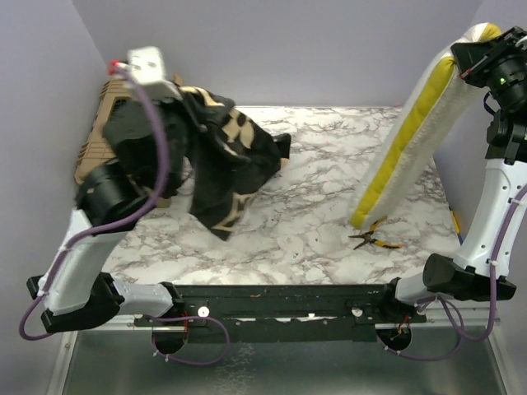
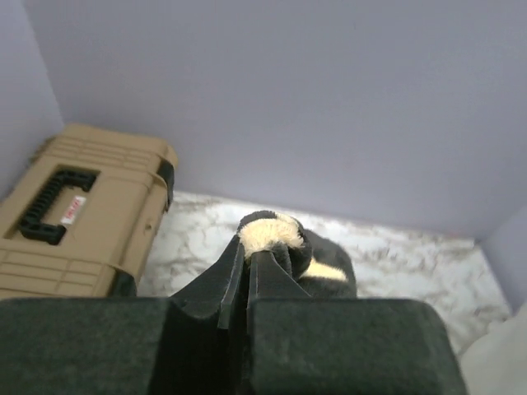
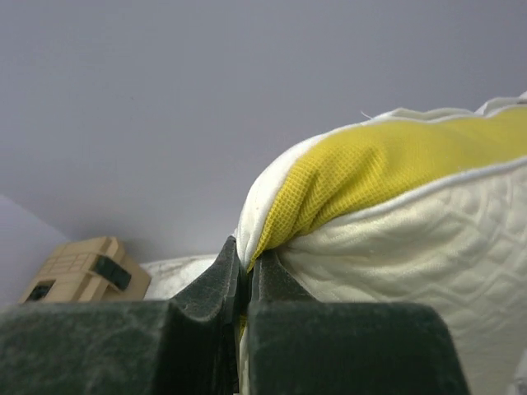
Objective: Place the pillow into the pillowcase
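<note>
Marble table [image 1: 313,181]: pliers [image 1: 375,240] near pillow [image 1: 420,132], seen only overhead.

You had a white marble-patterned table [image 1: 313,197] with grey veins filling the middle of the top view. At the upper left of the frame, a tan toolbox [image 1: 92,140] with a black handle sat on it, against the back wall. At the lower right, pliers [image 1: 372,239] with yellow handles lay flat on the marble. The lower corner of the pillow [image 1: 412,140] reached the surface just beside them; you could not tell whether it touched.
</note>
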Available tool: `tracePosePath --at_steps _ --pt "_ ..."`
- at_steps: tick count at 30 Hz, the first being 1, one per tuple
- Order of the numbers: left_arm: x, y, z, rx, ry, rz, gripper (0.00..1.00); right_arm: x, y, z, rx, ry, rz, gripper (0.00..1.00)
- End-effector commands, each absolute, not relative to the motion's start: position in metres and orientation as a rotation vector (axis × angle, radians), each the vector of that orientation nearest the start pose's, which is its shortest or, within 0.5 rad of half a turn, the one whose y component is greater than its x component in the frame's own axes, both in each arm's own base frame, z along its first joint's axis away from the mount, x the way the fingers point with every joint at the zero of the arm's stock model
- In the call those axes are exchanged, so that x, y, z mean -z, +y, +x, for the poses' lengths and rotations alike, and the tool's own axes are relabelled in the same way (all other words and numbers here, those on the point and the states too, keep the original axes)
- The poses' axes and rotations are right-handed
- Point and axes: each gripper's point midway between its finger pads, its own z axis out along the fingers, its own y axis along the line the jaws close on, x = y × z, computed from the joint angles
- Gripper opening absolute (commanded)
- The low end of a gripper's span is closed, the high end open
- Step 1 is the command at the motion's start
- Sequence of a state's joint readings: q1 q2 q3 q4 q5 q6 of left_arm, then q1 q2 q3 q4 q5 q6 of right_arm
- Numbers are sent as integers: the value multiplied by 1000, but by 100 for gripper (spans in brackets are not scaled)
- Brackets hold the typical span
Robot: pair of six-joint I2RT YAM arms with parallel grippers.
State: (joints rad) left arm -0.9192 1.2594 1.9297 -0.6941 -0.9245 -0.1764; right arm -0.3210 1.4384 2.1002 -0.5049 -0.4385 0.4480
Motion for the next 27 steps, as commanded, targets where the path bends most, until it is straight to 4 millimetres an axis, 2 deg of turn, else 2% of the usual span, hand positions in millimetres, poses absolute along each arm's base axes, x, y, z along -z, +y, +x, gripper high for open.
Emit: tracePosePath --at_steps 1,3,5,7,10,13,16,18,20,23,27 --pt "-560 -92 256 -22 1552 -129 0 -573 -4 374 -521 1424 47 0" --pt "-557 -110 267 -37 1574 -75 0 -557 -1 376 -549 1458 36 0" --pt "-541 -146 284 -13 1613 16 0 -540 2 380 -578 1499 29 0" --pt "-510 -189 304 2 1677 112 0 -520 4 384 -607 1543 23 0" --pt "-443 -248 331 0 1805 252 0 -506 5 387 -615 1579 23 0" --pt "-383 -290 345 36 1920 310 0 -521 3 382 -586 1556 21 0" --pt "-349 -319 350 114 1986 324 0 -554 5 371 -559 1495 4 0" --pt "-342 -333 351 165 2001 328 0 -576 8 362 -549 1451 -16 0" --pt "-345 -337 353 186 1993 305 0 -597 11 352 -541 1405 -36 0" --pt "-359 -331 357 172 1961 250 0 -622 18 339 -533 1347 -75 0" --pt "-373 -313 357 142 1928 184 0 -637 27 326 -532 1303 -142 0"
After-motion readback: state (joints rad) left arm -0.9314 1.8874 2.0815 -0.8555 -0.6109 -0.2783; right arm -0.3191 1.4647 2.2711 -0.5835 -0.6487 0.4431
